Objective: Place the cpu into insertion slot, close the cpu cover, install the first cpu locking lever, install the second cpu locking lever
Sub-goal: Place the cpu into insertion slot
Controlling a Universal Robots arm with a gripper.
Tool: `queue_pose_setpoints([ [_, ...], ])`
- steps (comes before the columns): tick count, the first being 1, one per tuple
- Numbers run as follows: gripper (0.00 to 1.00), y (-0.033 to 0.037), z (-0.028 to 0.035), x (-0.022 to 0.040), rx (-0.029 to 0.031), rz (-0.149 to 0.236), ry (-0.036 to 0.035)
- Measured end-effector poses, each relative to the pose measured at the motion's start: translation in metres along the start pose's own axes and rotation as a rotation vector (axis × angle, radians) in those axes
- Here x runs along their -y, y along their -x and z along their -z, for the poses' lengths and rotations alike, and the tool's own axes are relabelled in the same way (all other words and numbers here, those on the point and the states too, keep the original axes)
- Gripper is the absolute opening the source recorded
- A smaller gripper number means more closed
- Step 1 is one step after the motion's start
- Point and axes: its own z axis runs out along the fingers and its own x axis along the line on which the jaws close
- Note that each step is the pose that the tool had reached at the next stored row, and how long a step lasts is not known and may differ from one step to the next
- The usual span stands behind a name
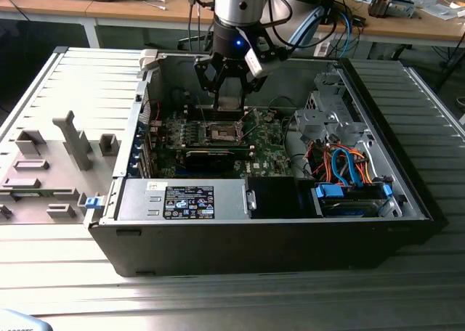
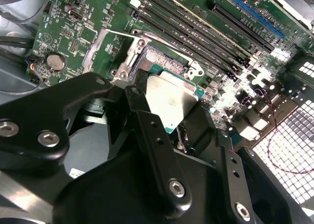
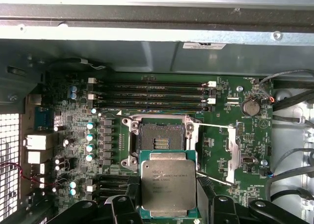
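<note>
The chip (image 3: 168, 184) lies flat with its silver top facing up, and in the first wrist view its sides line up straight with the sides of the slot (image 3: 161, 141). It is a bit longer one way, and that long way points from the end effector (image 1: 227, 99) toward the slot. The end effector is part open, with its black fingers (image 3: 131, 190) pinching two sides of the chip, and it holds it in the air just by the open slot inside the computer box (image 1: 254, 222), while the cover (image 2: 128, 57) is flipped open beside the slot.
</note>
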Motion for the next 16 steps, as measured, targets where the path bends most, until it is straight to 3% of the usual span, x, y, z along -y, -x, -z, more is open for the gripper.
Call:
queue_pose_setpoints([
  [16,0.55,0.0001,-0.0038,0.0,0.0,0.0,0.0],
])
